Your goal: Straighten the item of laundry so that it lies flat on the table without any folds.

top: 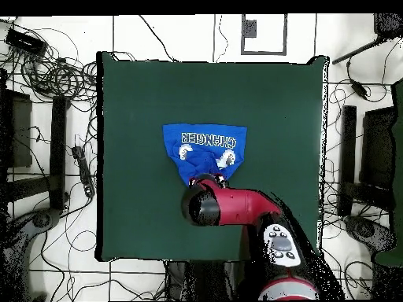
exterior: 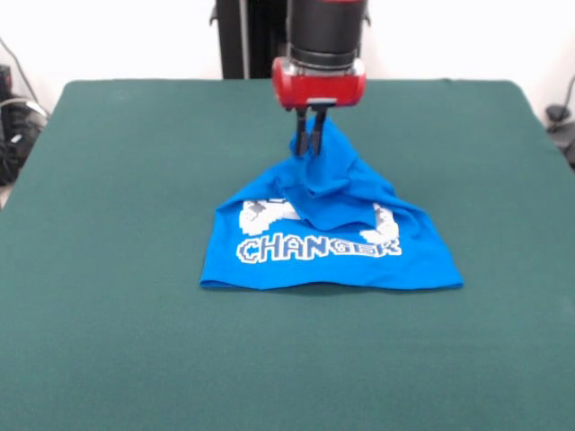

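At centre frame in the front view, the red and black arm's end effector (exterior: 310,135) descends from the top edge, its two dark fingers (exterior: 316,133) pinched together on a raised peak of the small bright blue short-sleeved T-shirt (exterior: 332,256). From this gripped point the cloth falls in a tent of creases to the large dark green felt-like table (exterior: 117,296). The lower part of the shirt lies flat on the table, its bottom edge running nearly level across the middle of the frame. White pixel-style lettering reading "CHANGER" is legible; the printing above it is partly buried under the draped folds.

In the overhead view, the shirt (top: 206,147) sits just above the centre of the table (top: 130,94), lettering inverted. The arm reaches up from the bottom edge and covers the shirt's lower margin, hiding the end effector's fingers.
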Controlling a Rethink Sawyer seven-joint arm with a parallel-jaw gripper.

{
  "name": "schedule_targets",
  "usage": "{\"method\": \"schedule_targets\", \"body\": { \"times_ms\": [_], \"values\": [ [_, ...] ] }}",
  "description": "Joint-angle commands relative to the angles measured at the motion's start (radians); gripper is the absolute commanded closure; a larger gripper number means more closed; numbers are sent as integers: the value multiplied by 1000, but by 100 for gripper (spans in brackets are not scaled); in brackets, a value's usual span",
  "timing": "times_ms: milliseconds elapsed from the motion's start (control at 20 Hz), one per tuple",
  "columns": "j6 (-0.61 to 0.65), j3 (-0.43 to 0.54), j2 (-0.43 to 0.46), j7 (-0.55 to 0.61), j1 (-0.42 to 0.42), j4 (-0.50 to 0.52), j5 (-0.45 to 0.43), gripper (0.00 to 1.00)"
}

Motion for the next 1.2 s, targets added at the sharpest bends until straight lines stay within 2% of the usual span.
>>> {"method": "schedule_targets", "body": {
  "times_ms": [50, 300, 650, 1000, 1200],
  "values": [
    [113, 15, -20, 227, 77, 81, 87, 100],
    [80, -74, -67, 287, 203, 117, 120, 100],
    [69, -153, -112, 366, 360, 186, 223, 100],
    [68, -218, -129, 392, 483, 218, 317, 100],
    [59, -233, -121, 403, 522, 223, 348, 100]
  ]
}}
